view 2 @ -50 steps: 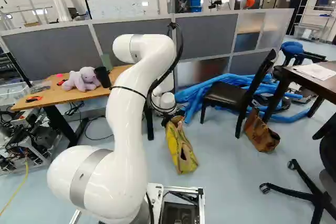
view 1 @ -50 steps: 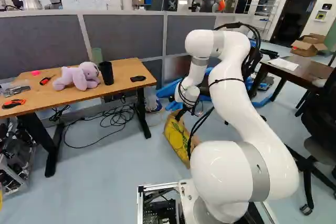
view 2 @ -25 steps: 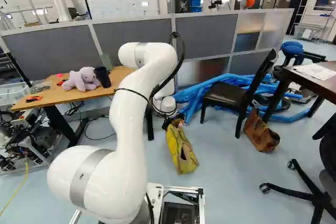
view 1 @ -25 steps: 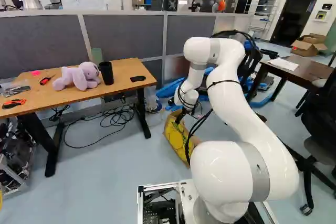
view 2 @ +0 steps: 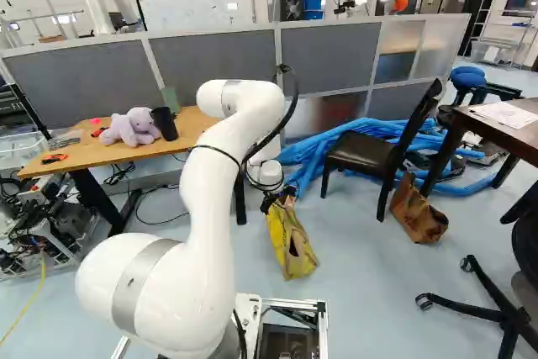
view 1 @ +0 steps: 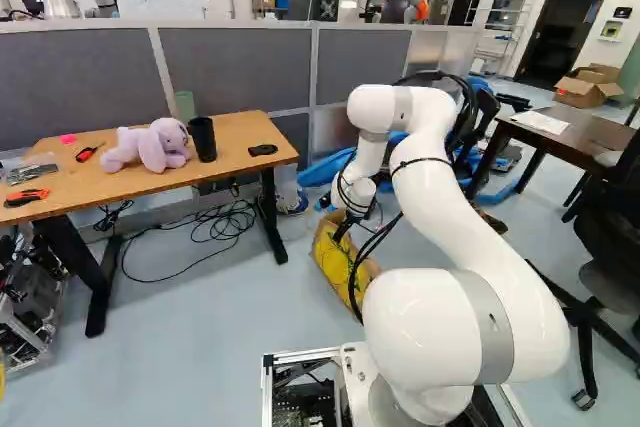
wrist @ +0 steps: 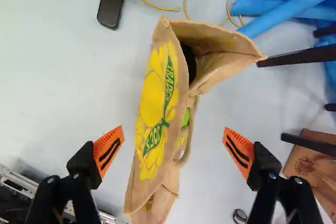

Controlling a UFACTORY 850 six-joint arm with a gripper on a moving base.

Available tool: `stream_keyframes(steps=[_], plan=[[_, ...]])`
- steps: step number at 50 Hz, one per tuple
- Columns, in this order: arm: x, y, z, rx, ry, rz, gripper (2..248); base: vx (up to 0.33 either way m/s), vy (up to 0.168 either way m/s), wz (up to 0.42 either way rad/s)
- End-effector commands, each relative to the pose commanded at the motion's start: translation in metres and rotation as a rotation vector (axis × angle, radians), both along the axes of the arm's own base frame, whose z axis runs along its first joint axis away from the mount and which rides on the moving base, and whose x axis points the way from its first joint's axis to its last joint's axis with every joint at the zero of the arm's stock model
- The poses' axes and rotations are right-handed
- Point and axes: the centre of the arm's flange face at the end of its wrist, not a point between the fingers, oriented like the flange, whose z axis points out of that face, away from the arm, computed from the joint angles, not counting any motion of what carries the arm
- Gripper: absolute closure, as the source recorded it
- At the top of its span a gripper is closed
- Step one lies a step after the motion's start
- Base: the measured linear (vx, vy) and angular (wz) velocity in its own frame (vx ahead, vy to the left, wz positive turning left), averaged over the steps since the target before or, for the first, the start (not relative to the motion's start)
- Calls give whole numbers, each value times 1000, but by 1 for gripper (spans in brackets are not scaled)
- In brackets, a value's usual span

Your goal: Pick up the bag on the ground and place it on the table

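between the fingers of the black pincer [view 1: 343, 227], the yellow-and-tan fabric bag [wrist: 157, 129] was cut off by the wrist view's edge; ahead, the dark thing [wrist: 189, 62] inside was mostly hidden.

Bright, even light — soft, faint shadows

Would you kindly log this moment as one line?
gripper: open, either side of yellow bag | bag: on floor, ungripped | lift and placement: pending

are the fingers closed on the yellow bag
No, the fingers stand wide apart on either side of the bag, with floor showing between each one and it.
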Motion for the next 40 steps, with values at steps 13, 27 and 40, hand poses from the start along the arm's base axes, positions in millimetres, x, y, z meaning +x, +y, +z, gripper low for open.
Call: stream_keyframes(steps=[13, 27, 40], plan=[[2, 0, -19, 1, 9, 0, 3, 0, 0, 0], [3, 0, -40, 2, 18, 0, 3, 0, 0, 0], [4, -1, -60, 3, 25, 0, 3, 0, 0, 0]])
